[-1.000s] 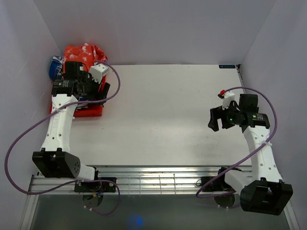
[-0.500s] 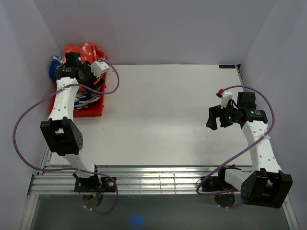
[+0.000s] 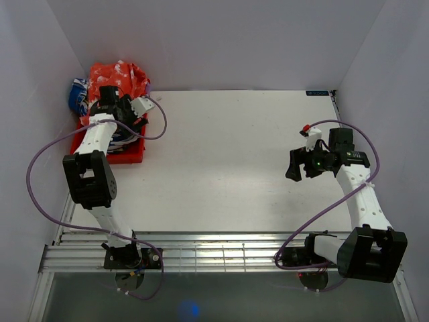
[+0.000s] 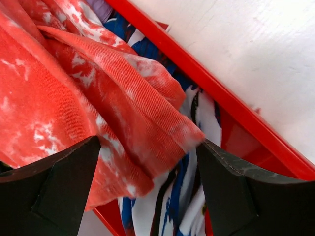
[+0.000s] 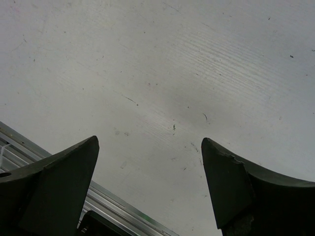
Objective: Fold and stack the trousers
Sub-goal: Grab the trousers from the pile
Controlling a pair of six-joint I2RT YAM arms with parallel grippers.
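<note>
The orange-red trousers (image 3: 117, 72) with white blotches lie bunched in the red bin (image 3: 127, 158) at the table's far left. In the left wrist view the trousers (image 4: 74, 93) fill the left part of the frame, lying over a blue-and-white garment (image 4: 172, 196). My left gripper (image 3: 114, 107) hovers over the bin with its jaws open, a fold of the trousers between the fingertips (image 4: 150, 147) but not pinched. My right gripper (image 3: 299, 168) is open and empty above the bare table on the right; it also shows in the right wrist view (image 5: 150, 142).
The red bin's rim (image 4: 221, 98) runs diagonally beside the white table (image 3: 228, 154). A blue-and-white garment (image 3: 78, 94) pokes out at the bin's left. A metal rail (image 5: 113, 196) lines the table's near edge. Grey walls enclose the table.
My left arm has swung further back over the bin, its gripper moving toward the trousers pile. My right gripper has shifted slightly left.
</note>
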